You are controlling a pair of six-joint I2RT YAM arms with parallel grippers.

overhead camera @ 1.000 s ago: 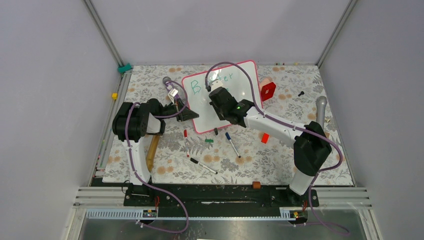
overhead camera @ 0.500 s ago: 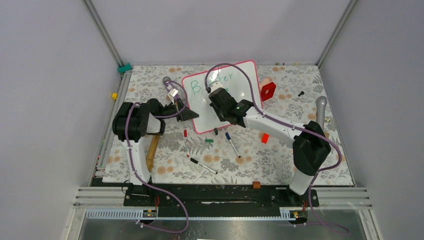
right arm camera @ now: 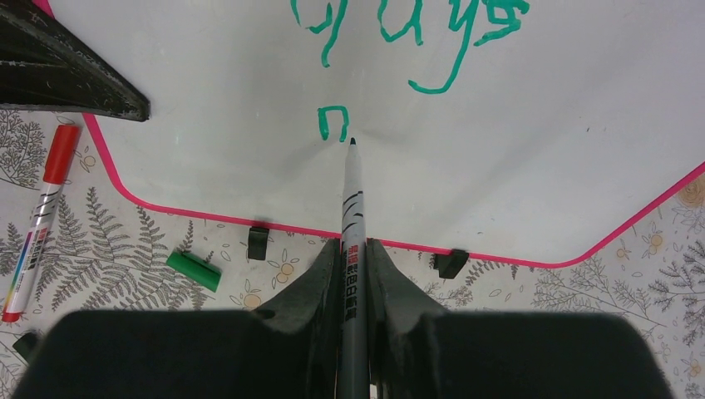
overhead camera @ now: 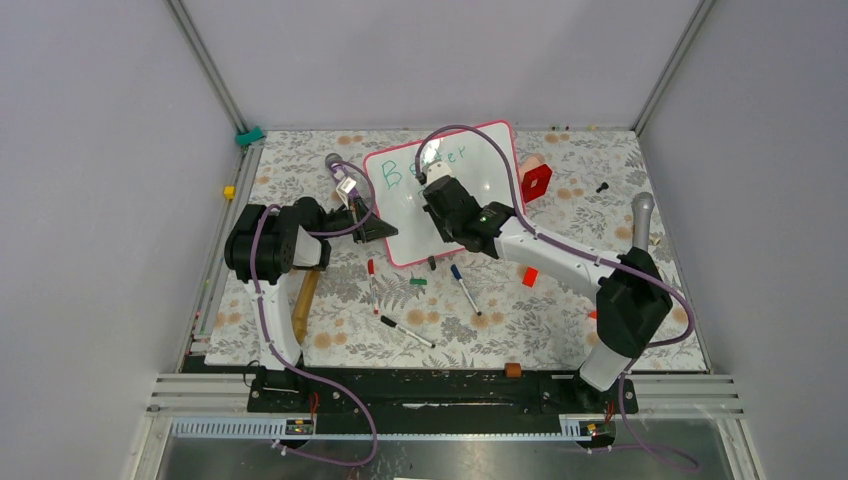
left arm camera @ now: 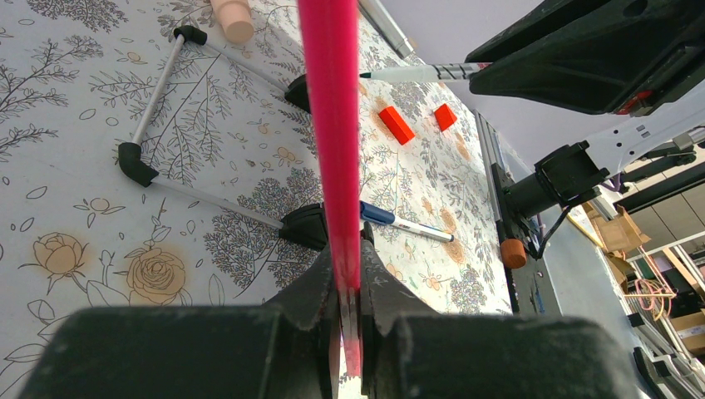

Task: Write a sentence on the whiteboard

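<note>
The whiteboard (overhead camera: 490, 180) lies tilted on the floral table, white with a pink frame (left arm camera: 331, 125). Green writing (overhead camera: 437, 160) runs across its top. In the right wrist view the sentence reads "days" (right arm camera: 432, 25) with a small "n" (right arm camera: 332, 123) below it. My right gripper (right arm camera: 352, 249) (overhead camera: 437, 195) is shut on a marker (right arm camera: 350, 208), whose tip touches the board just right of the "n". My left gripper (left arm camera: 349, 262) (overhead camera: 372, 228) is shut on the board's pink left edge.
A red-capped marker (overhead camera: 372, 285), a blue-capped marker (overhead camera: 464, 288), a black marker (overhead camera: 407, 332) and a green cap (overhead camera: 418, 282) lie in front of the board. A red block (overhead camera: 537, 182) sits at its right, a wooden-handled tool (overhead camera: 305, 300) at the left.
My right gripper has shifted slightly to the right along the board with the marker, and that arm's elbow has swung a little to the right. The left arm holds still.
</note>
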